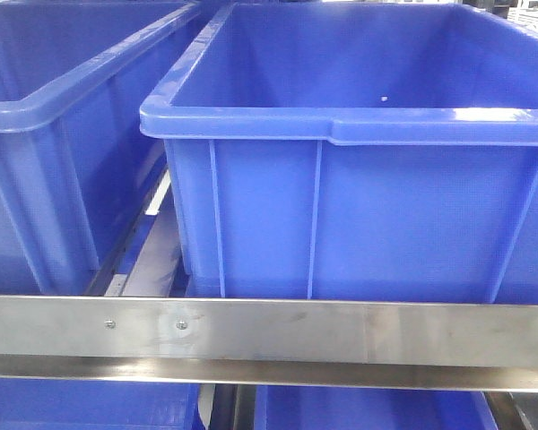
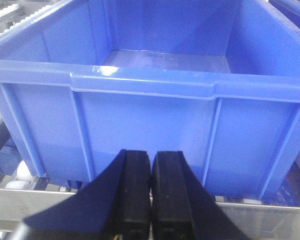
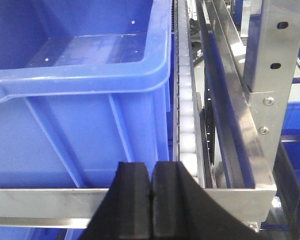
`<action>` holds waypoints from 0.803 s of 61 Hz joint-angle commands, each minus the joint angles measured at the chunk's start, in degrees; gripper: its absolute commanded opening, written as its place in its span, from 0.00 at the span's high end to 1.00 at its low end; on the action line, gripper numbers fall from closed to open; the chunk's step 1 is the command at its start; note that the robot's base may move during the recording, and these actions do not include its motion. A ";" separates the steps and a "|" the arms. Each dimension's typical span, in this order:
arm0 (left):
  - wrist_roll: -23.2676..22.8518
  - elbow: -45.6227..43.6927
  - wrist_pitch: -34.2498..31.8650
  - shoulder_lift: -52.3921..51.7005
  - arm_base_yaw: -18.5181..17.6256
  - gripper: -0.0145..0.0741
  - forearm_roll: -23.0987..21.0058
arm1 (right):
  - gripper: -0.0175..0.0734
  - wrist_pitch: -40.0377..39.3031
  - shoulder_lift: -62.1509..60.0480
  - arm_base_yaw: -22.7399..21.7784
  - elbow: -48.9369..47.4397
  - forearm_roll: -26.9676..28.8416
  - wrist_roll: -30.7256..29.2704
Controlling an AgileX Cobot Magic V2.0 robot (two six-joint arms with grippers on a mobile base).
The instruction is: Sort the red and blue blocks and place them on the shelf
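Red and blue blocks appear in none of your views, so with the left gripper (image 2: 150, 187) and right gripper (image 3: 151, 200) pressed together, seemingly empty, before the shelf (image 1: 269, 331) bins (image 1: 359, 179), progress stays unclear.

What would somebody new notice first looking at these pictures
Big blue bins fill nearly every view, sitting side by side on the shelf behind its brushed-metal front rail. Next come the black fingers of the left gripper and right gripper, each pair pressed shut low in its wrist view, holding nothing. White roller tracks run beside the bin in the right wrist view.
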 commanded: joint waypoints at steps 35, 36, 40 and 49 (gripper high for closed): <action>10.39 2.42 -4.95 -1.30 -0.03 0.68 -11.37 | 0.75 -4.98 -1.12 -0.40 -1.22 -0.01 -0.10; 10.39 2.42 -4.95 -1.30 -0.03 0.68 -11.37 | 0.75 -4.98 -1.12 -0.40 -1.22 -0.01 -0.10; 10.39 2.42 -4.95 -1.30 -0.03 0.68 -11.37 | 0.75 -4.98 -1.12 -0.40 -1.22 -0.01 -0.10; 10.39 2.42 -4.95 -1.30 -0.03 0.68 -11.37 | 0.75 -4.98 -1.12 -0.40 -1.22 -0.01 -0.10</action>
